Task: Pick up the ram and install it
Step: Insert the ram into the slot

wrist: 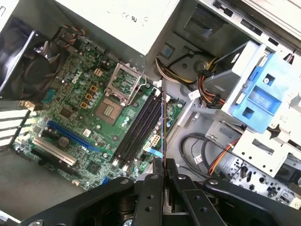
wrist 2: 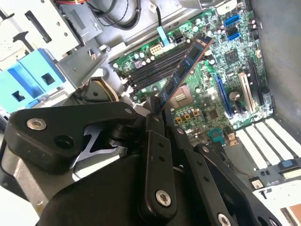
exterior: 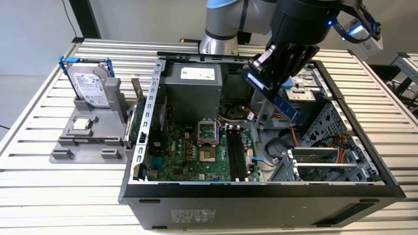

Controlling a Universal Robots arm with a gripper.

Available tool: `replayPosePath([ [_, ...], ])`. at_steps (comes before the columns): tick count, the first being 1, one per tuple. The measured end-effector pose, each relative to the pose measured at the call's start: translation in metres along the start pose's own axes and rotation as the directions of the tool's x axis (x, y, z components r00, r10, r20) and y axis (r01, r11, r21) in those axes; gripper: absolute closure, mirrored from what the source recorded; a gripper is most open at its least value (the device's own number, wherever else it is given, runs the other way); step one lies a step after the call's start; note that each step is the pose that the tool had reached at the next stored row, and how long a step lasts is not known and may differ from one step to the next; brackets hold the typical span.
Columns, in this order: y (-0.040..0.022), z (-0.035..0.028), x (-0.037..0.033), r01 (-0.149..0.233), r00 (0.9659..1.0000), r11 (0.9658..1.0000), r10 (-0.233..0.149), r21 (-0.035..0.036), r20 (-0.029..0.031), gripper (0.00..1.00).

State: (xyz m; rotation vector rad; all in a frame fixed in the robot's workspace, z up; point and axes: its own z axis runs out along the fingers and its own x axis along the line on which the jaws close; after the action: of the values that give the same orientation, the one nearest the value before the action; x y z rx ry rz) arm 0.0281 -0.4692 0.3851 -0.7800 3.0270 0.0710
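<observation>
Pincer (wrist 2: pixel 155 112) tight around ram (wrist 2: pixel 184 69) above motherboard (wrist 2: pixel 221 115)

The case (exterior: pixel 149 112) is open on top, and the room above the slots (exterior: pixel 236 154) is free. The power supply (exterior: pixel 193 90) walls its far edge. Cables (exterior: pixel 279 147) and the drive cage (exterior: pixel 330 127) crowd the slots on the exterior view's right, under the ram (exterior: pixel 285 105) clamped in the gripper (exterior: pixel 263 71).

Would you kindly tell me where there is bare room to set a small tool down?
Bare slatted table lies at the exterior view's lower left, below the grey holder beside the computer case, and, in that view, right of the case. Inside it is crowded: motherboard, cables, the ram overhead.
</observation>
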Motion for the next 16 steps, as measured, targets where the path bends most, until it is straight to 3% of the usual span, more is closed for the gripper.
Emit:
replayPosePath([
  [7, 0.0, 0.0001, 0.0, -0.053, 0.9986, 0.9986, 0.053, 0.0012, 0.0023, 1.0],
  [16, 0.0, 0.0, 0.0001, -0.078, 0.9969, 0.9969, 0.078, 0.0019, 0.0033, 1.0],
])
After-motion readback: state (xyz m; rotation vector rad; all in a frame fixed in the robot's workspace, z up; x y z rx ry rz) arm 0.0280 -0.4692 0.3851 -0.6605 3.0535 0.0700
